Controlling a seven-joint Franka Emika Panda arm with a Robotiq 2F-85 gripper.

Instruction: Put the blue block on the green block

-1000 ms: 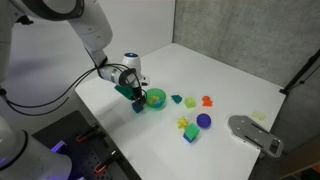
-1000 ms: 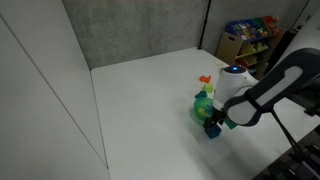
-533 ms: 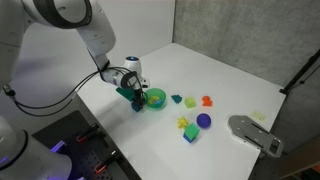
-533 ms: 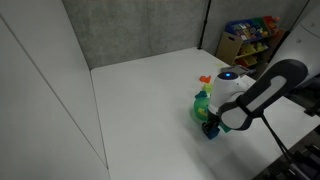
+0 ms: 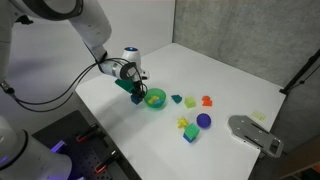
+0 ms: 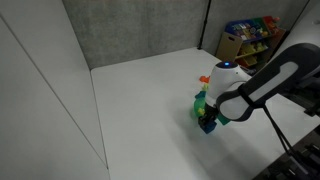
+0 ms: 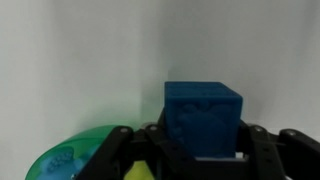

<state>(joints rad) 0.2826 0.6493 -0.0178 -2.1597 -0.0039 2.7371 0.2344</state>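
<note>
The blue block (image 7: 203, 118), a small dark-blue cube, fills the middle of the wrist view, clamped between my gripper's (image 7: 203, 140) black fingers. In both exterior views the gripper (image 5: 135, 92) (image 6: 208, 121) is shut on the blue block (image 5: 136, 98) (image 6: 209, 126) just above the white table, beside the green bowl (image 5: 155, 98). The green block (image 5: 190, 134) rests on the table further along, next to a blue-purple ball (image 5: 203, 121), well apart from the gripper.
The green bowl (image 7: 75, 160) shows at the lower left of the wrist view, close to the fingers. A teal piece (image 5: 177, 99), a yellow-green piece (image 5: 190, 101), an orange piece (image 5: 207, 101) and a yellow piece (image 5: 183, 123) lie on the white table (image 5: 230, 80). A grey device (image 5: 255, 133) sits at its edge.
The jaws have closed on the blue block, and the gripper has shifted slightly beside the green bowl.
</note>
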